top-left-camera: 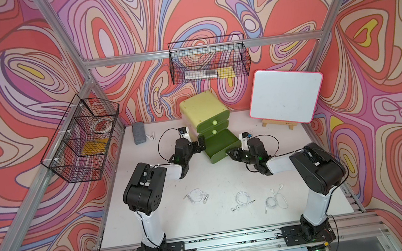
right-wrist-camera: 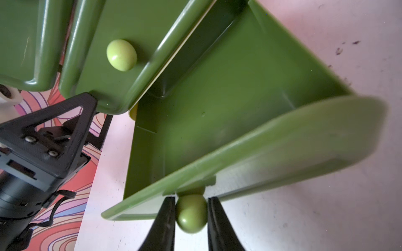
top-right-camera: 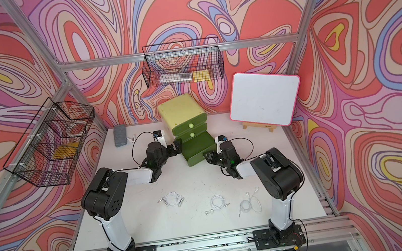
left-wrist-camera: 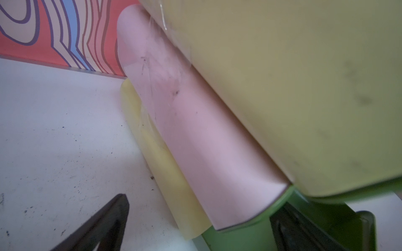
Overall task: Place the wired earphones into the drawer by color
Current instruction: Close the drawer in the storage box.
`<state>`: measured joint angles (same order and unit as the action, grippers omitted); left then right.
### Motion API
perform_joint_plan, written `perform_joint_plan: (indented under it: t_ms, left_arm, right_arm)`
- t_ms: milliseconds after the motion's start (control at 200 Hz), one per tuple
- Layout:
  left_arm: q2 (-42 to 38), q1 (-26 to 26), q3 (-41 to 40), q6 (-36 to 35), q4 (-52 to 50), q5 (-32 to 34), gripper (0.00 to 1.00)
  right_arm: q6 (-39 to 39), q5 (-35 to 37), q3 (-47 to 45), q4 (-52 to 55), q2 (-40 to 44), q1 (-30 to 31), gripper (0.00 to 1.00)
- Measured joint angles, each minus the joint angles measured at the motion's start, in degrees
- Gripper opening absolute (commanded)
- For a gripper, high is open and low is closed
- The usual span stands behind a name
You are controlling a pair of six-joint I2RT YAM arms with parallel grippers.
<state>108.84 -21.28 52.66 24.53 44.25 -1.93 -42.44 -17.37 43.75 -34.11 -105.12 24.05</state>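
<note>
Loosely coiled, the left set (top-left-camera: 196, 196) of white wired earphones, the middle set (top-left-camera: 242, 200) and the right set (top-left-camera: 274, 199) lie apart from one another on the white table (top-left-camera: 207, 224). In both top views they sit well back from both pairs of jaws, toward the arm bases, and their thin cords are hard to trace against the white. The right gripper (right-wrist-camera: 191, 198) has its jaws drawn narrow and pinched on the knob (right-wrist-camera: 191, 214) of the bottom drawer (right-wrist-camera: 217, 113). That drawer stands pulled out of the green cabinet (top-left-camera: 200, 105) just beyond those jaws, and its rear runs under the cabinet, hidden. Beside the drawer's far wall from those jaws, the left gripper (top-left-camera: 201, 142) holds nothing, its jaws spread wide at the cabinet's front corner. Its wrist view shows both fingertips, but whether either finger touches the cabinet cannot be told. The two upper drawers (top-left-camera: 205, 127) are shut, their insides out of sight.
</note>
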Motion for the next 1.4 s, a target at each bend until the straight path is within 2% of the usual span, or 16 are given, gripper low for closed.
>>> perform_joint_plan:
  t_ms: [386,421,541,616,841,1021,1252,1402]
  left_arm:
    - [-0.8,0.0,0.0,1.3,-2.6,-2.3,0.99]
    - [-1.2,0.0,0.0,1.5,-2.6,-2.7,0.99]
    - [-4.2,0.0,-1.3,2.4,-2.7,-4.0,0.99]
    - [-6.6,0.0,-2.5,3.1,-3.0,-4.6,0.99]
    - [-16.1,0.0,-8.3,5.9,-6.0,-5.8,0.99]
    - [-27.1,0.0,-13.0,7.1,-14.1,-5.8,0.99]
    - [-41.6,0.0,-16.0,7.0,-28.8,-5.4,0.99]
    - [-49.7,0.0,-19.7,5.8,-36.5,-5.4,0.99]
  right_arm:
    - [0.5,0.3,-1.7,1.4,2.0,0.0,0.27]
    - [0.7,0.3,-1.7,1.5,2.0,0.0,0.29]
    - [1.3,0.7,-1.7,2.1,2.0,0.0,0.5]
    - [1.7,1.1,-1.7,3.0,2.5,0.0,0.56]
    - [3.6,2.5,-1.8,6.9,8.7,0.0,0.61]
    - [6.2,3.3,-2.1,12.6,15.1,0.0,0.64]
    - [9.6,3.6,-0.2,27.1,20.9,0.8,0.68]
    - [12.2,6.6,3.5,39.3,22.8,6.0,0.68]
